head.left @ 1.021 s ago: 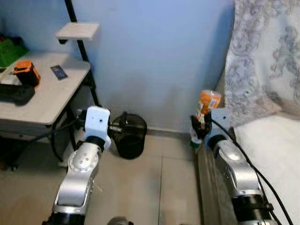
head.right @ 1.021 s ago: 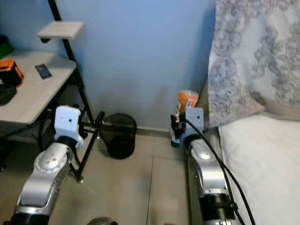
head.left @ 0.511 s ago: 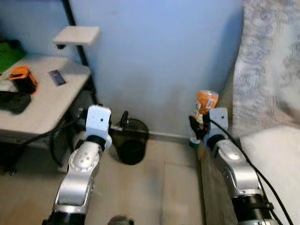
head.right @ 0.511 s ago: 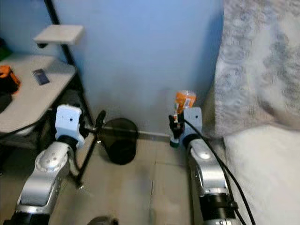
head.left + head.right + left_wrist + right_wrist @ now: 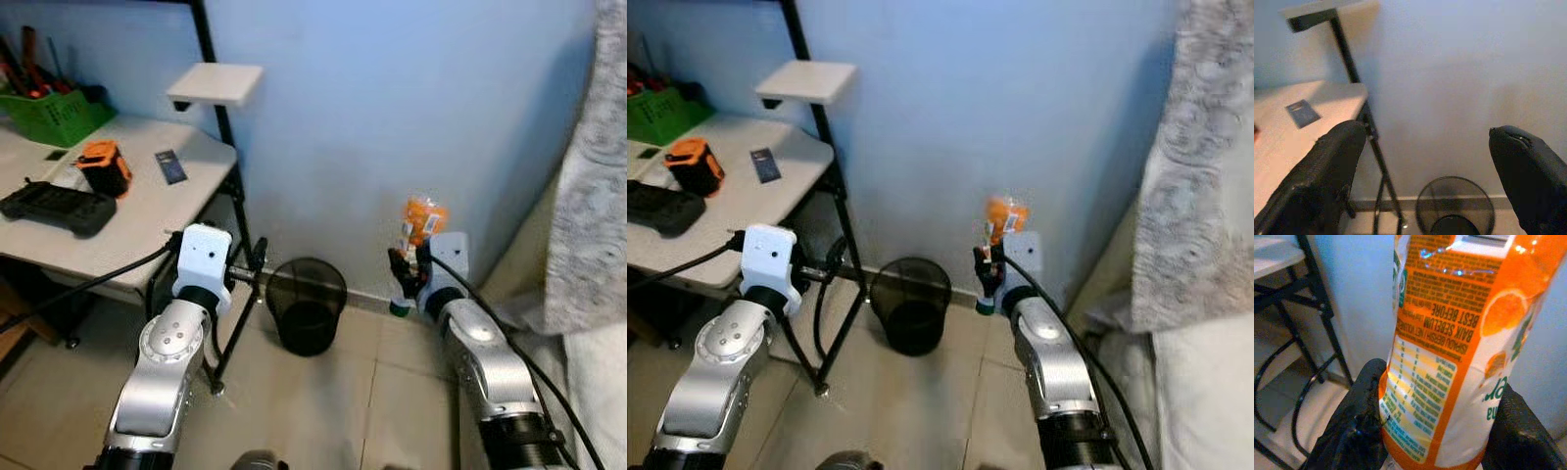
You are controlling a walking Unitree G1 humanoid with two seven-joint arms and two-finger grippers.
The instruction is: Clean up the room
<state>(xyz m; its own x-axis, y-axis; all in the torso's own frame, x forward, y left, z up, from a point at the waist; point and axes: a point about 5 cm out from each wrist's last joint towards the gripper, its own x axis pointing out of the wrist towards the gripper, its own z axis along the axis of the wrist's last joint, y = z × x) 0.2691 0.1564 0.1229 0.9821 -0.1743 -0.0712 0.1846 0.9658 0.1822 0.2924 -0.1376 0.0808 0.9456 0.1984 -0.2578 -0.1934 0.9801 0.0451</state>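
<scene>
Your right hand (image 5: pixel 1432 431) is clamped on the orange juice bottle (image 5: pixel 1449 347), cap end pointing down, held up in front of the blue wall (image 5: pixel 392 108). The black mesh bin (image 5: pixel 307 305) sits on the floor to its left, beside the worktop (image 5: pixel 137 211). Your left hand (image 5: pixel 1425 161) is spread wide apart with nothing in it, pointed at that bin.

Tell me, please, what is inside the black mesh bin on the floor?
The black mesh bin by the blue wall looks dark inside, and no rubbish can be made out. Its bottom is in shadow, so small items there cannot be excluded.
</scene>
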